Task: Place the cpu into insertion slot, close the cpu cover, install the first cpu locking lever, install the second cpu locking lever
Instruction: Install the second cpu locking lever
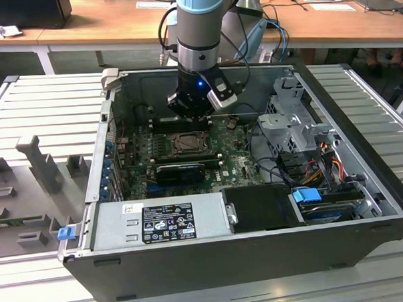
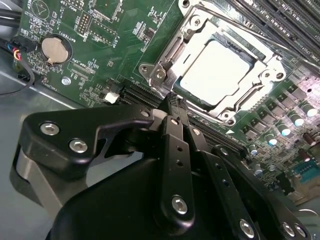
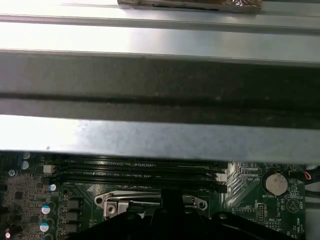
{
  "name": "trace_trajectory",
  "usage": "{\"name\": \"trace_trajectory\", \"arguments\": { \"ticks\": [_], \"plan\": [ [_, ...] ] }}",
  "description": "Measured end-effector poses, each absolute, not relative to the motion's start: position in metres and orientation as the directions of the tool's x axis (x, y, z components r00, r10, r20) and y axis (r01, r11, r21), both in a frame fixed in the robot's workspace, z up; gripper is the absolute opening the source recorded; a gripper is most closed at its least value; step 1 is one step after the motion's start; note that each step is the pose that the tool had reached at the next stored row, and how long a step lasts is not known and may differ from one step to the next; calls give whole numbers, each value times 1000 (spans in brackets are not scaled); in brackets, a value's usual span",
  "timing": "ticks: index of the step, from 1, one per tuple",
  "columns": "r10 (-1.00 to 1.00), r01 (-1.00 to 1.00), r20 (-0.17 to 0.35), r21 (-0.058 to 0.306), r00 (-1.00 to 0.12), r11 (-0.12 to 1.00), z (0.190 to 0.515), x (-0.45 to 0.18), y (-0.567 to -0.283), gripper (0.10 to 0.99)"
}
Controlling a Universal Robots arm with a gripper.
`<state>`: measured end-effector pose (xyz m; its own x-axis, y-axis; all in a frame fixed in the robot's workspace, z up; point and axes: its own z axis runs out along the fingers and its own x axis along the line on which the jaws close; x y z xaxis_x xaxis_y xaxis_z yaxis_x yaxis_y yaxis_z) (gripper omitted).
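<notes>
Exterior view, from its left to its right: a ribbed grey platform [image 1: 39, 111] carrying grey fixture blocks [image 1: 38, 165], then an open computer case [image 1: 213, 257] lying on its side, with the power supply [image 1: 158, 220] along its near wall and a drive cage [image 1: 297, 120] with loose cables toward the exterior view's right. Inside the case lies the green motherboard [image 1: 235, 156], on which the insertion slot [image 1: 184, 144] sits near the centre; a long black card [image 1: 181, 170] lies just beside it on the near side. The robot arm [image 1: 199, 31] descends from above, and the end effector [image 1: 194, 110] hangs over the far edge of the slot, partly hiding the memory slots behind it. In the second wrist view the cpu [image 2: 220, 72] lies flat in the insertion slot, its pale face exposed, with the cpu cover [image 2: 272, 60] lying around it; whether the cover is fully pressed flat cannot be told. The black fingers [image 2: 175, 130] are drawn together with no gap visible and nothing between them, their tip close beside the corner of the socket frame; contact cannot be confirmed. A coin cell [image 2: 53, 50] sits well apart on the board. In the first wrist view the case wall [image 3: 160, 85] blocks most of the scene, and the socket is cut off.
</notes>
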<state>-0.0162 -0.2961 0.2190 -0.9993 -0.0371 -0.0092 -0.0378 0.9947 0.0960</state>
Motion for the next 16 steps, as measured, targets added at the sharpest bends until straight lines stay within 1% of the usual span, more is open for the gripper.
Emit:
{"name": "trace_trajectory", "arguments": {
  "ticks": [11,16],
  "plan": [
    [-37,-38,-9,96,-999,995,219,-16,-307,106],
    [-37,-38,-9,96,-999,995,225,-16,-310,106]
  ]
}}
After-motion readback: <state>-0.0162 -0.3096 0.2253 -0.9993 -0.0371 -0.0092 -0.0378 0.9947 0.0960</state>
